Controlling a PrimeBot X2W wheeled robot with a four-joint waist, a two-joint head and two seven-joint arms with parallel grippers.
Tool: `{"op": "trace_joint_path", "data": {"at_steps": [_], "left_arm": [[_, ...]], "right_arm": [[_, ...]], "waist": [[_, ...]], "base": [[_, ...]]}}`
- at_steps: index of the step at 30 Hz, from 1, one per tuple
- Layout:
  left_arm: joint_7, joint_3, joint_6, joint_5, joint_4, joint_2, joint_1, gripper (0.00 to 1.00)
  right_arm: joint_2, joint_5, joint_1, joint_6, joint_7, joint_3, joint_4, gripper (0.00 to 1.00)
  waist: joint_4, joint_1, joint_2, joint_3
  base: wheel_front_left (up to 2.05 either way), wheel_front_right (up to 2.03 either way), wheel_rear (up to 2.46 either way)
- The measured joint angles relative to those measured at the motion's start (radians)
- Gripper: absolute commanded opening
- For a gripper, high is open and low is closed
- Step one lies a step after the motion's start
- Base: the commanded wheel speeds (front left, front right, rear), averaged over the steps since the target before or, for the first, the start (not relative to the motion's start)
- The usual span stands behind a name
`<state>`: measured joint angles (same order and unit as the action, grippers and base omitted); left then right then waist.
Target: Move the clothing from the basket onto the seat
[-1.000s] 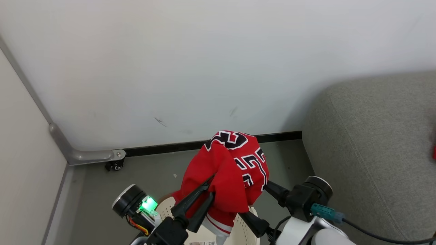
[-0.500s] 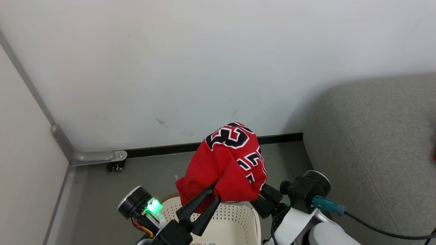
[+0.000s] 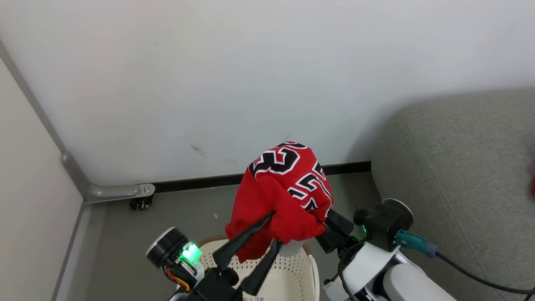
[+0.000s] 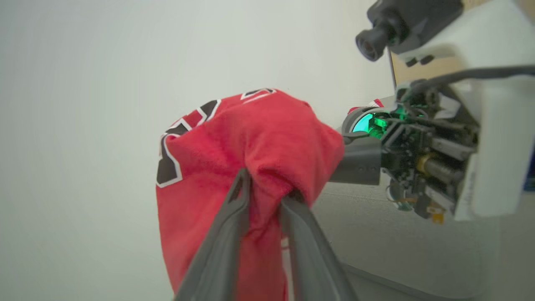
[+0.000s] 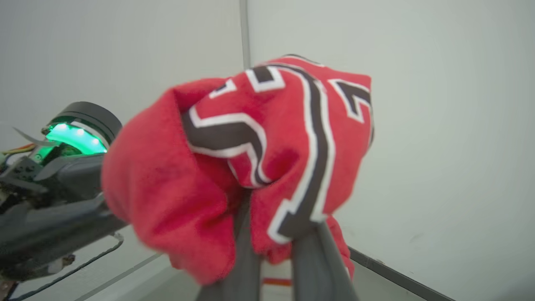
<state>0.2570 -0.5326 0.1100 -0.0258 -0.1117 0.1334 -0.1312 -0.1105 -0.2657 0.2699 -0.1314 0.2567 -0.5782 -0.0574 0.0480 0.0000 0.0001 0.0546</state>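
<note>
The clothing, a red jersey (image 3: 288,184) with black-and-white numerals, hangs bunched in the air above the cream perforated basket (image 3: 311,269). My left gripper (image 3: 275,228) reaches into it from the lower left, fingers parted in a narrow V with a fold of cloth (image 4: 250,138) lying loose between them. My right gripper (image 3: 332,225) comes in from the right, its tips buried in the cloth. In the right wrist view its fingers (image 5: 242,251) stand close together, shut on the jersey (image 5: 250,138). The grey seat (image 3: 451,167) lies to the right.
A white wall (image 3: 250,83) with a black skirting strip stands close behind the jersey. A grey metal bracket with a small caster (image 3: 142,200) sits on the grey floor at the left. A bit of red cloth (image 3: 533,188) lies at the seat's right edge.
My right gripper has closed on the jersey. The jersey has risen a little clear of the basket. My left gripper's fingers have just spread apart.
</note>
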Motion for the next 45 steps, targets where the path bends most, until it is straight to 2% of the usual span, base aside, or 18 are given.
{"op": "trace_joint_path", "data": {"at_steps": [1,21,35,45], "left_arm": [[0.000,0.000,0.000,0.000,-0.003,-0.001,0.000,1.00],[0.000,0.020,0.007,0.000,0.008,0.001,0.000,1.00],[0.000,0.024,0.007,-0.036,0.081,0.005,0.059,1.00],[0.000,-0.008,0.009,-0.044,0.130,0.018,0.100,1.00]], "right_arm": [[0.003,0.000,0.000,0.000,0.000,0.008,0.006,0.00],[0.027,0.020,-0.004,0.000,0.000,0.126,0.107,0.00],[0.035,0.032,-0.004,0.000,0.000,0.220,0.154,0.00],[0.037,0.048,-0.010,0.000,0.000,0.272,0.179,0.00]], "waist": [[0.000,0.0000,0.0000,-0.001],[-0.001,0.0000,0.0000,-0.011],[0.006,0.0000,0.0000,-0.014],[0.012,0.0000,0.0000,-0.010]], "base": [[0.00,0.00,0.00],[0.00,0.00,0.00],[0.00,0.00,0.00],[0.00,0.00,0.00]]}}
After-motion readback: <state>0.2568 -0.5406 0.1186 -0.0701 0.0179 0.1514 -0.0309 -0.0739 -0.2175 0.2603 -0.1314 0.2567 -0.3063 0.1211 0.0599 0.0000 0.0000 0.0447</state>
